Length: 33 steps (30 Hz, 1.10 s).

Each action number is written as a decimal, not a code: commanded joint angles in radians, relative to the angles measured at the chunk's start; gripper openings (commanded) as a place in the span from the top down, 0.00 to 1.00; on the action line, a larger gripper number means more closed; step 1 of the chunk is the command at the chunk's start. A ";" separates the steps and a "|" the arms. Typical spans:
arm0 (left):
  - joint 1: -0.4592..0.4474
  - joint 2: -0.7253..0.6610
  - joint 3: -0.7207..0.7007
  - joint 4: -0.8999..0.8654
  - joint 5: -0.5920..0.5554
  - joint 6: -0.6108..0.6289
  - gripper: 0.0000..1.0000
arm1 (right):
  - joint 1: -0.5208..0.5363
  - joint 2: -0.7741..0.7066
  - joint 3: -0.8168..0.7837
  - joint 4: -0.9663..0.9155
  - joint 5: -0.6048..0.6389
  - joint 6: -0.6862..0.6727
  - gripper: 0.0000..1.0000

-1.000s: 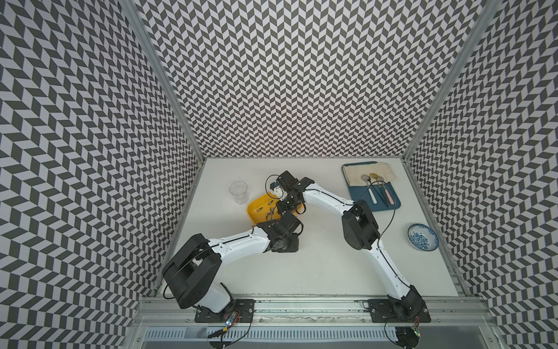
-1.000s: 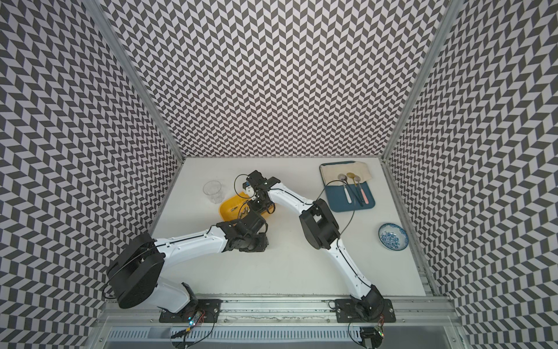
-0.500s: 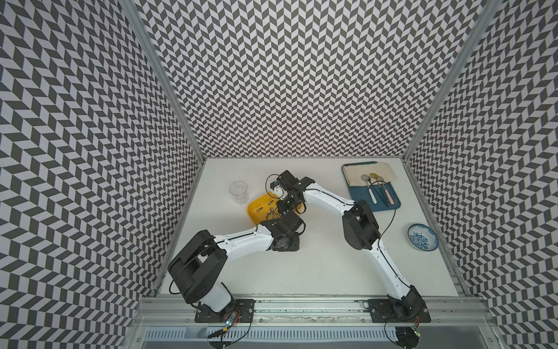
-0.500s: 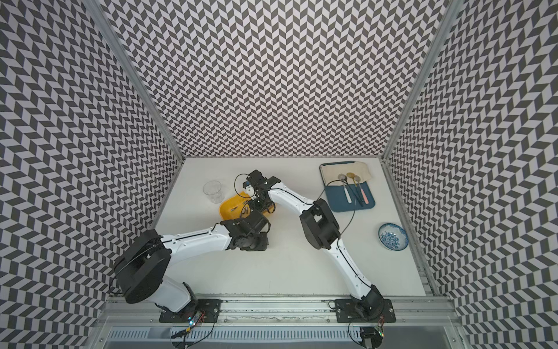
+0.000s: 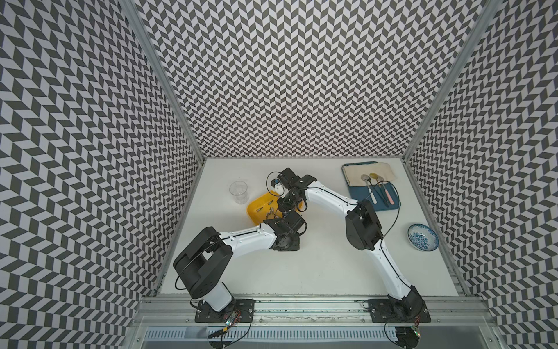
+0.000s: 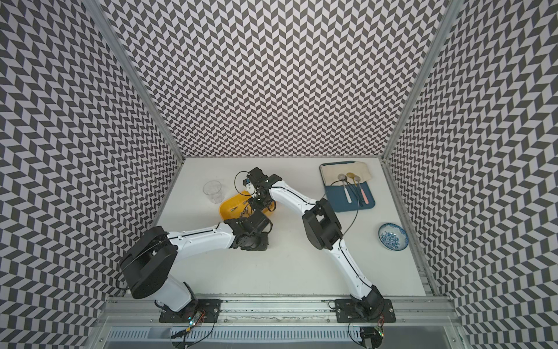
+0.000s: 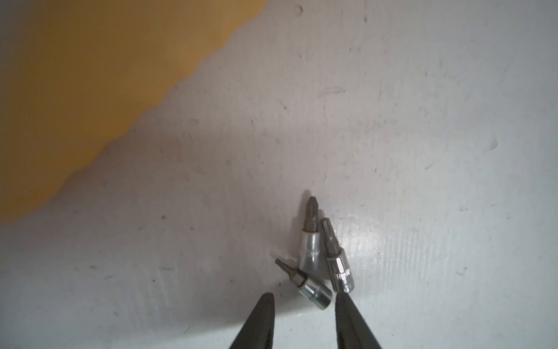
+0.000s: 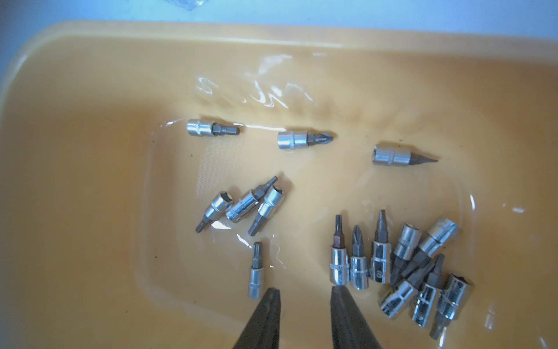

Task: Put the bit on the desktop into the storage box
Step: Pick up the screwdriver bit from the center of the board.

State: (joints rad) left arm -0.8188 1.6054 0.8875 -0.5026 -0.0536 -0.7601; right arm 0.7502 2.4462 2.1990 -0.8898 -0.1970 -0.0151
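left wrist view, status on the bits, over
Left claw open, empty, just short of three bits on the desktop. Right claw open, empty, over the box. Bits bunched, crowding each other.

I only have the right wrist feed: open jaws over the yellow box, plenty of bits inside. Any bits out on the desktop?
Observer: Yes, three bits lie bunched together on the desktop, outside the storage box.
Operator: Left gripper on one?
Observer: No. The left gripper is open. In the left wrist view the shortest bit has its socket end between the fingertips, not gripped.
Operator: Anything else close to the box?
Observer: A clear glass cup stands just beside it, seen in both top views.
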 commanded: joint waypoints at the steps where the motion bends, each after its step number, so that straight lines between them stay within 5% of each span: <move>1: -0.005 0.016 0.035 -0.012 -0.017 0.007 0.62 | 0.004 -0.051 -0.009 0.003 0.001 -0.007 0.67; 23: -0.005 0.047 0.033 -0.037 -0.023 0.022 0.67 | -0.001 -0.111 -0.049 -0.018 0.005 -0.013 0.67; 33: -0.006 0.044 0.035 -0.049 -0.024 0.025 0.73 | -0.027 -0.351 -0.266 0.078 0.083 0.063 0.66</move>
State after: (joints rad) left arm -0.8234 1.6451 0.9073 -0.5251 -0.0669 -0.7475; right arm 0.7334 2.1944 1.9705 -0.8639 -0.1421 0.0193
